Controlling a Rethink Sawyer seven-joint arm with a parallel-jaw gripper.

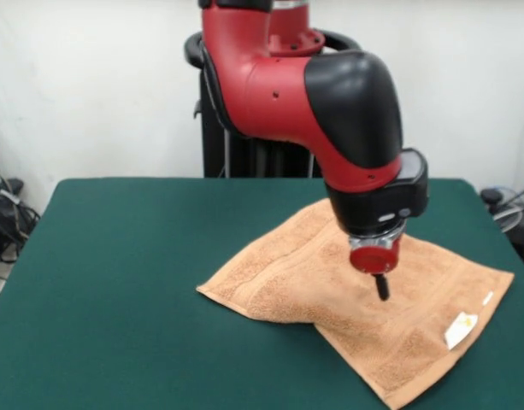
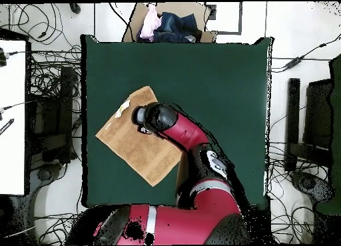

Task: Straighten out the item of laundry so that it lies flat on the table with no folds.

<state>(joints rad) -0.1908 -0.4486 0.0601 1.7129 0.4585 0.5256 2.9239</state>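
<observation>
The peach-orange terry towel (image 1: 356, 303) is lying on the green table (image 1: 116, 282), toward the side where its white label (image 1: 461, 328) is showing. The gripper (image 1: 382, 288) is hanging just above the towel's middle; whether it is open or closed cannot be told. One layer seems to be overlapping near the towel's front edge, so unfolding is probably underway. Next, that flap needs catching and drawing outward.
</observation>
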